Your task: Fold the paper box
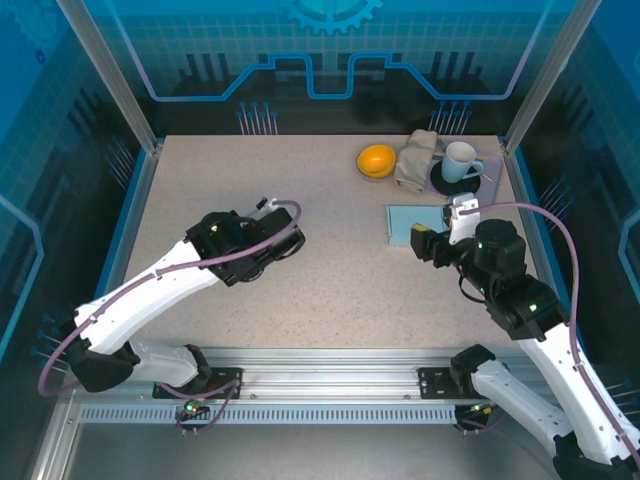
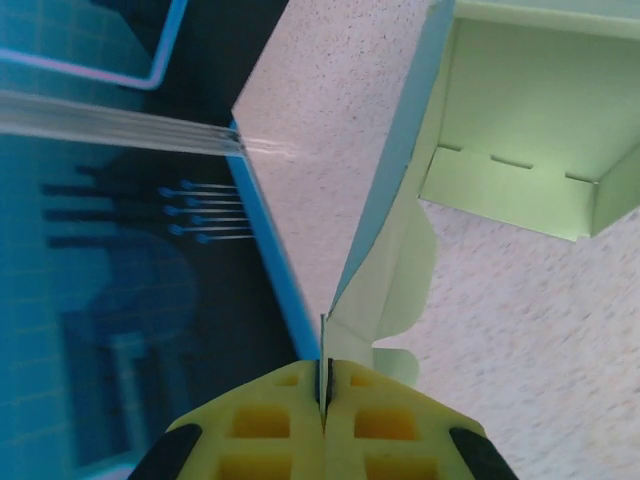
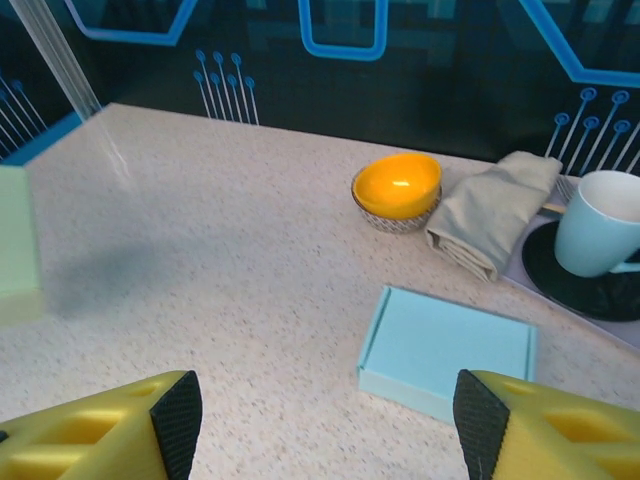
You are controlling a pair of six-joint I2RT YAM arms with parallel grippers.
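The left gripper (image 2: 325,395) is pinching the paper box (image 2: 520,110) by a flap (image 2: 400,280), the box running off toward the upper right, while the right gripper (image 3: 325,420) is gaping wide, well apart.

1. No words, numbers, labels or brand marks could be read in any view.
2. The one sign-like mark was a light-blue gear emblem (image 1: 333,12) printed on the back wall (image 1: 180,50) at 12 o'clock, cut off by the top edge of the overhead view.
3. Circuit-style lines (image 1: 275,62) with dotted ends ran across the same wall and spelled no letters.
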